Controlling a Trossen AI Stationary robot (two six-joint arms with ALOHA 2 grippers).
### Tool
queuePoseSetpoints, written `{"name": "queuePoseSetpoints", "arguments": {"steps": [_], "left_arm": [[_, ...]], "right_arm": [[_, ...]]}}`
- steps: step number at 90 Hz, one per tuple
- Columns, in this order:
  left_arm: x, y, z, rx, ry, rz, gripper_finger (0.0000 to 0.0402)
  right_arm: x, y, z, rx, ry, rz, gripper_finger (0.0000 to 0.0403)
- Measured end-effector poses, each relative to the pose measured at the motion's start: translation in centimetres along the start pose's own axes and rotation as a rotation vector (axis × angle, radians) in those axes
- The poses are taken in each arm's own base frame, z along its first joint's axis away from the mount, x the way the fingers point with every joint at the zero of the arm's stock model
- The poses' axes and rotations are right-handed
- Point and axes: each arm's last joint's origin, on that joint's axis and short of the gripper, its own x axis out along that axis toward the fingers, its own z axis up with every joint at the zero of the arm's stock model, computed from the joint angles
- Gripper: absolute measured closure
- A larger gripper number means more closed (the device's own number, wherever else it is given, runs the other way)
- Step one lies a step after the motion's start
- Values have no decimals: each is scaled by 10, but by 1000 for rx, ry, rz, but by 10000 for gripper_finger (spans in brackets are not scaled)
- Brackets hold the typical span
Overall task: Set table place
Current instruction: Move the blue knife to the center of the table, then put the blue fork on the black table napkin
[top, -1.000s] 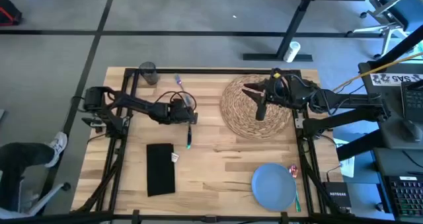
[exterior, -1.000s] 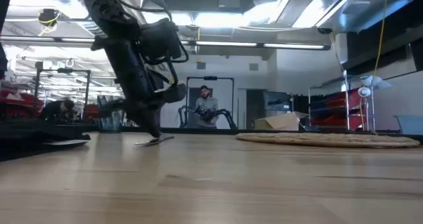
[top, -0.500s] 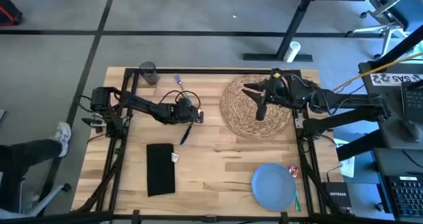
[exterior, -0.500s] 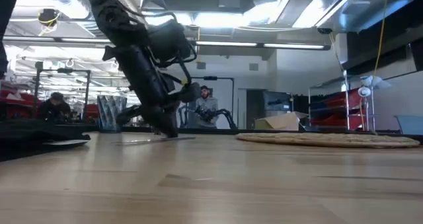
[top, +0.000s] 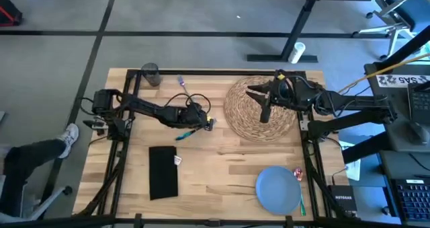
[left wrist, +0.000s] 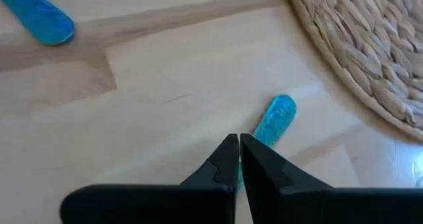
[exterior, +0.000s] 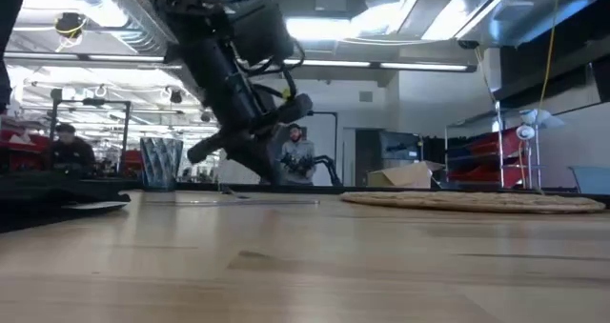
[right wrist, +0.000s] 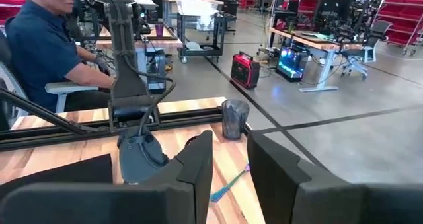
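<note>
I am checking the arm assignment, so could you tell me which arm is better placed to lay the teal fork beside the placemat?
Left. The left gripper is shut on the teal fork, close beside the placemat. The right gripper hangs open over the placemat, holding nothing.

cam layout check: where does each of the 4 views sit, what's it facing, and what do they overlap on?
High: overhead, straight down on the table; both arms, left gripper, right gripper above the placemat.
Low: tabletop height, facing the room; left arm, placemat edge.
Left wrist: down past shut jaws at a teal fork, beside the placemat.
Right wrist: across the table past open jaws; glass, left arm, seated person.
Shared: the placemat in high, low and left wrist.
</note>
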Motion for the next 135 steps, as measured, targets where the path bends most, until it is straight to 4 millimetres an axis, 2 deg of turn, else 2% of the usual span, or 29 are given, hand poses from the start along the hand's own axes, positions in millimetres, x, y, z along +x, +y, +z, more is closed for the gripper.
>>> {"name": "queuePoseSetpoints", "arguments": {"steps": [16,27,42,56,77,98,110,135], "left_arm": [[-14,-7,31,44,39,115,402],[-20,-5,58,29,34,162,402],[-19,11,91,-45,22,230,401],[-14,37,113,-107,84,293,402],[-8,70,138,-253,166,310,402],[-5,93,158,-265,201,274,402],[-4,105,167,-335,178,289,400],[-3,118,176,-408,179,277,349]], "right_arm": [[0,0,0,0,0,0,320],[0,0,0,-1,2,2,320],[0,1,-2,-7,19,19,320],[-1,0,-3,-11,32,20,320],[-3,0,-3,-11,36,26,320],[-5,-1,-6,-21,65,27,320],[-5,-1,-6,-21,65,35,320],[-5,1,-6,-20,65,79,320]]}}
